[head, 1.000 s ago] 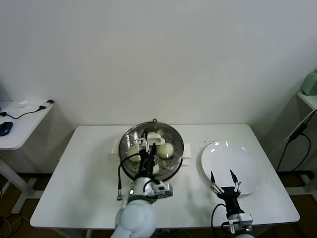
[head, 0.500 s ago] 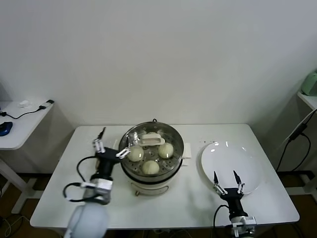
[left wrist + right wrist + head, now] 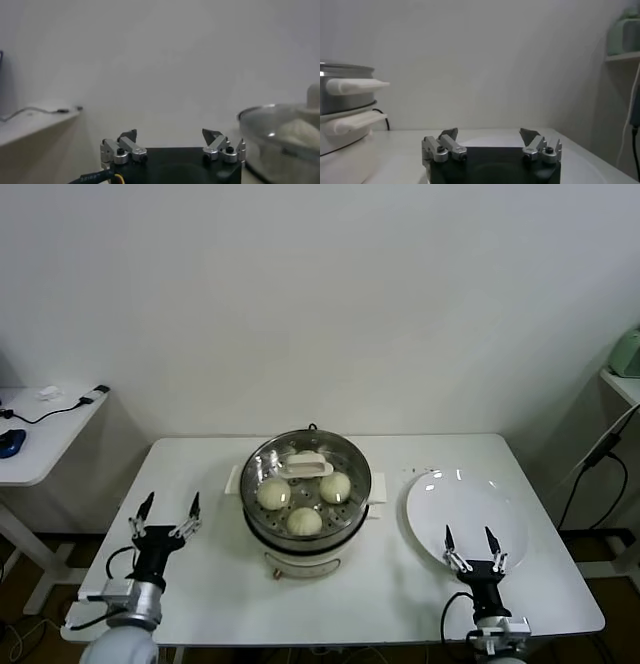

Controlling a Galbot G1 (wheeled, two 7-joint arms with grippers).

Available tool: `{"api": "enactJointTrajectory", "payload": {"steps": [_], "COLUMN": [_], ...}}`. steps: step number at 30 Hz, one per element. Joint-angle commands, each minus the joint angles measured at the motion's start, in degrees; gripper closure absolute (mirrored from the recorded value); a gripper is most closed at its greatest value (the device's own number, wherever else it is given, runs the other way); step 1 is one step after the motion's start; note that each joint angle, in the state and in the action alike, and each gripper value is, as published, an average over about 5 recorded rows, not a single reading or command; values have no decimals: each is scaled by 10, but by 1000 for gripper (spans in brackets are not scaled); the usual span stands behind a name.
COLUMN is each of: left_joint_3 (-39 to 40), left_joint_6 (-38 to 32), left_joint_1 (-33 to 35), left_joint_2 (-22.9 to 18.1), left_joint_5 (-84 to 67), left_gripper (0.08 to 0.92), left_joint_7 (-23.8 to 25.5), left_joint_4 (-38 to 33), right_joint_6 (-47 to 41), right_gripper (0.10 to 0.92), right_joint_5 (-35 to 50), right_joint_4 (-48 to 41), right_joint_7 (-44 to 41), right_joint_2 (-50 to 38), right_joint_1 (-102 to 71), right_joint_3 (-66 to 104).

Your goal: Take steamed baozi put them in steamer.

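1. Stainless steel, shiny and round, the steamer [image 3: 307, 496] stands mid-table on a white base with white side handles, and its perforated tray holds the steamed baozi.
2. Cream-white and dome-shaped, three steamed baozi show plainly in the head view: one [image 3: 273, 492] on the robot's left side of the tray, one [image 3: 335, 486] on the right side, one [image 3: 304, 521] at the near side.
3. A fourth pale shape lies at the far side of the tray beneath a white handle-like piece [image 3: 304, 468]; whether it is a bun cannot be told.
4. The left gripper [image 3: 167, 512] hovers over the white table [image 3: 200, 584], its fingers spread apart and holding nothing; the steamer lies well off to the right of those fingers.
5. In the left wrist view the left gripper [image 3: 172, 136] shows both fingertips wide apart, with the steamer's rim [image 3: 280, 131] beyond one finger.
6. The right gripper [image 3: 475, 546] sits over the near edge of the flat white plate [image 3: 466, 511], fingers parted and empty; the steamer stands well off to their left.
7. In the right wrist view the right gripper [image 3: 490, 135] is agape, the steamer [image 3: 345, 107] off to one side.
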Motion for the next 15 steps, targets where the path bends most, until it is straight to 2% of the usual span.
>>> {"api": "enactJointTrajectory", "payload": {"steps": [1,15], "left_joint_3": [12,24], "left_joint_6": [-103,-105], "left_joint_1": [28,34], "left_joint_2": [0,-10], "left_joint_5": [-23,-12], "left_gripper": [177,177], "left_joint_7": [14,13], "left_joint_4": [114,83], "right_joint_6": [0,-2], "right_gripper": [203,203], "right_joint_5": [15,16], "right_joint_4": [-3,-2], "right_joint_7": [-4,-7], "right_joint_2": [0,1], "right_joint_1": [3,0], "right_joint_3": [9,5]}}
